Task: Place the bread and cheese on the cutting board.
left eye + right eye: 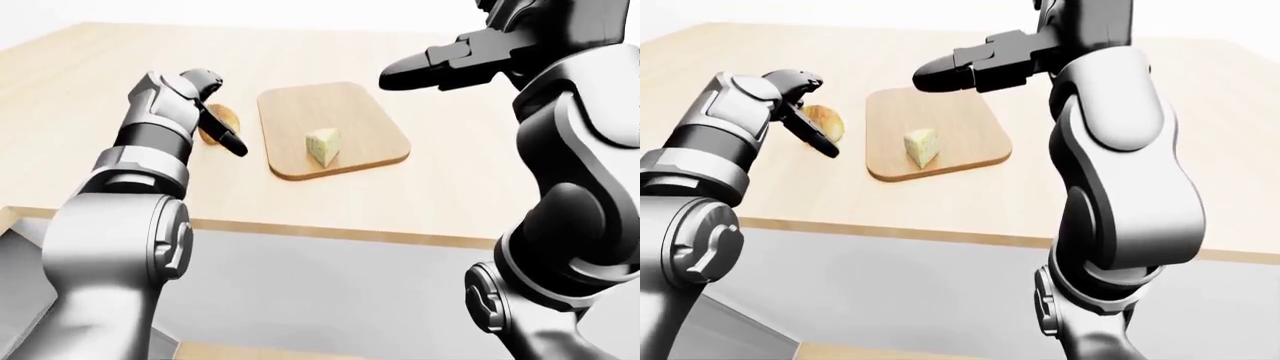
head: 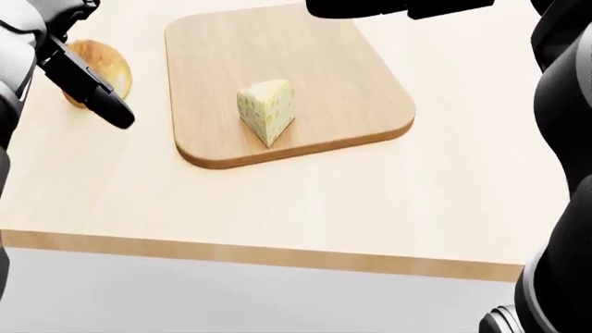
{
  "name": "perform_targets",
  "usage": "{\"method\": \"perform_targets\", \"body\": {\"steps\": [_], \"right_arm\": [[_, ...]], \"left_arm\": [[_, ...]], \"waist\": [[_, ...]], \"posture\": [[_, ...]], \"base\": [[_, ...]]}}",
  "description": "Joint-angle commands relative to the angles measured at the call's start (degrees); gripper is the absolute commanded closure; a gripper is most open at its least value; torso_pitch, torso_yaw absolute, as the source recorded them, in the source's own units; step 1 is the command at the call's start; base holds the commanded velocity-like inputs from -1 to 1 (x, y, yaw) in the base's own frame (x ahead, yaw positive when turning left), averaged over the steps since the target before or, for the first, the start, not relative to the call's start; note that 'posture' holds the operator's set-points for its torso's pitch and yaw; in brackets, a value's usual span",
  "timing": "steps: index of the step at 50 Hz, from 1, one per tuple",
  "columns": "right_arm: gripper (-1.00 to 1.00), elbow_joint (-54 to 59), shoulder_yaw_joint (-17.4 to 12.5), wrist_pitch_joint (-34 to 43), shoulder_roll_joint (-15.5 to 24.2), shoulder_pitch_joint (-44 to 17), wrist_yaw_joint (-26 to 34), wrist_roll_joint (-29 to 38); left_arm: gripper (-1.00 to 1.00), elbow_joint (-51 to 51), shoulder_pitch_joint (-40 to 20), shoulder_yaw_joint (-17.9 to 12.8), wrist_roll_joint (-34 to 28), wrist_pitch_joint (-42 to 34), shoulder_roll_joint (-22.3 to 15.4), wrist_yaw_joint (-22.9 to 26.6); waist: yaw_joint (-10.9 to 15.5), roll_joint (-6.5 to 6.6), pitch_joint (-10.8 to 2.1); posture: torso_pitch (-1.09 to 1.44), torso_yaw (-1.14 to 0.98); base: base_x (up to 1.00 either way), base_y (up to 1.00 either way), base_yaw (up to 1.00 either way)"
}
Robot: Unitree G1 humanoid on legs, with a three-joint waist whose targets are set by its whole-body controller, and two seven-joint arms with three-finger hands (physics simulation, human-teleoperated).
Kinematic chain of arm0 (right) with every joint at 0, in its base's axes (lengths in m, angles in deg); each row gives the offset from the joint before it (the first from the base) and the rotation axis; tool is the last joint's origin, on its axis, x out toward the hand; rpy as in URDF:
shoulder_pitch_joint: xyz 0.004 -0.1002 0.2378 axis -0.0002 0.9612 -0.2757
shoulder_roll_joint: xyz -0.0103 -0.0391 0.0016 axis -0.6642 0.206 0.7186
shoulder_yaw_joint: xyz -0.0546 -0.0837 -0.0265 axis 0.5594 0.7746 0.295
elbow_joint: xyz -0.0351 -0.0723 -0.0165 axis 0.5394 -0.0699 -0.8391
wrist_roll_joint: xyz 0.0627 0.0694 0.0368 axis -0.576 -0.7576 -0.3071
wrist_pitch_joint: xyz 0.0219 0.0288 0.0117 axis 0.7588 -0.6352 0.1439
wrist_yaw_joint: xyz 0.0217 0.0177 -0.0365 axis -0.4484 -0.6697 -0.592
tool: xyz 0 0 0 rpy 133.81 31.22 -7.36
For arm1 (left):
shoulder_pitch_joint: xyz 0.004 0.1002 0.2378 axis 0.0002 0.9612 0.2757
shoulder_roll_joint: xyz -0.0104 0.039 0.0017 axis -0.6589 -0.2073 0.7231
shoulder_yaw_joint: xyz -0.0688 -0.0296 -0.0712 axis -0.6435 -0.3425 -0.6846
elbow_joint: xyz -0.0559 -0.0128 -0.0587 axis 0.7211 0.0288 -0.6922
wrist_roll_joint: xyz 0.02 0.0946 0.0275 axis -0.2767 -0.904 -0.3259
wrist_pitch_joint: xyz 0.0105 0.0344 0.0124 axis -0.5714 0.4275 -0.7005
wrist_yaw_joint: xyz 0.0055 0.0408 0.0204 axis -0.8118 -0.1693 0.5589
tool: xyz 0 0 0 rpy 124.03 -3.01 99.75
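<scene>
Left hand [image 2: 88, 83]: fingers spread, black fingers reaching down across the bread in the head view, one fingertip lying on the table just below the loaf — not closed round it.
Right hand [image 1: 440, 64]: held above the top edge of the cutting board, fingers stretched out flat and pointing to the left of the left-eye view, holding nothing.
Table [image 2: 305, 208]: pale wood, its darker edge band running along the bottom of the head view.
Cutting board [image 2: 314, 62]: rounded rectangle of light brown wood, lying flat on the table, right of the bread and apart from it.
Bread [image 2: 106, 59]: small round golden-brown loaf with a paler face, on the bare table just left of the board, partly hidden by the left hand's fingers.
Cheese [image 2: 268, 107]: pale yellow wedge with holes — standing on the board near its lower left part, tip pointing to the board's lower edge.
In the way: only the left hand's fingers, which cross the loaf's left side.
</scene>
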Motion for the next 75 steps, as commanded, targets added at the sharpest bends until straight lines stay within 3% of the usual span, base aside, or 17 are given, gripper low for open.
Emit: {"method": "perform_targets", "body": {"steps": [1, 21, 28, 43, 44, 45, 65, 66, 75], "right_arm": [[-1.0, -0.7, -0.4, -1.5, 0.4, -1.6, -0.3, 0.3], [-1.0, -0.8, -0.3, -1.1, 0.5, -1.9, -0.2, 0.3], [-1.0, -0.8, -0.1, -1.3, 0.4, -1.7, -0.2, 0.4], [-1.0, -1.0, -0.1, -1.3, 0.2, -1.5, 0.0, 0.7], [-1.0, -1.0, -0.2, -1.3, 0.2, -1.6, 0.1, 0.7], [-1.0, -1.0, -0.3, -1.2, 0.2, -1.7, 0.1, 0.7], [-1.0, -1.0, 0.1, -1.2, 0.0, -1.6, 0.1, 0.9], [-1.0, -1.0, -0.2, -1.1, 0.1, -1.8, 0.2, 0.8], [-1.0, -1.4, -0.2, -0.5, 0.2, -2.0, 0.1, 0.7]], "left_arm": [[-1.0, 2.5, -2.5, 0.0, -0.4, 1.0, -0.7, -1.1], [-0.99, 2.1, -0.5, 0.7, -2.8, 2.6, -0.1, -4.5], [-0.74, 2.1, -0.2, 0.3, -3.2, 2.6, 0.0, -5.6], [-0.74, 2.1, 0.4, 0.2, -3.5, 3.3, 0.2, -6.0], [-0.64, 2.1, 0.4, 0.3, -3.6, 3.3, 0.2, -5.9], [-0.24, 2.1, 0.4, 0.3, -3.7, 3.3, 0.2, -6.0], [-0.33, 2.0, 1.8, 0.4, -4.6, 3.9, 0.7, -6.8], [0.4, 1.9, 2.4, -0.4, -4.0, 2.6, 1.7, -11.1], [0.54, 1.6, 3.6, 0.4, -4.6, 3.1, 2.2, -14.8]], "waist": [[0.0, 0.22, -1.86], [0.0, 0.27, -1.93], [0.0, 0.27, -2.0], [0.0, 0.37, -2.05], [0.0, 0.38, -2.05], [0.0, 0.38, -2.05], [0.0, 0.66, -2.16], [0.0, 0.67, -2.16], [-0.1, 0.8, -2.35]], "posture": [[0.0, 0.0], [0.0, 0.0], [0.0, 0.0], [0.0, 0.0], [0.0, 0.0], [0.0, 0.0], [0.0, 0.0], [0.0, 0.0], [0.0, 0.0]], "base": [[0.0, 0.0, 0.0], [0.0, 0.0, 0.0], [0.0, 0.0, 0.0], [0.0, 0.0, 0.0], [0.0, 0.0, 0.0], [0.0, 0.0, 0.0], [0.0, 0.0, 0.0], [0.0, 0.0, 0.0], [0.0, 0.0, 0.0]]}}
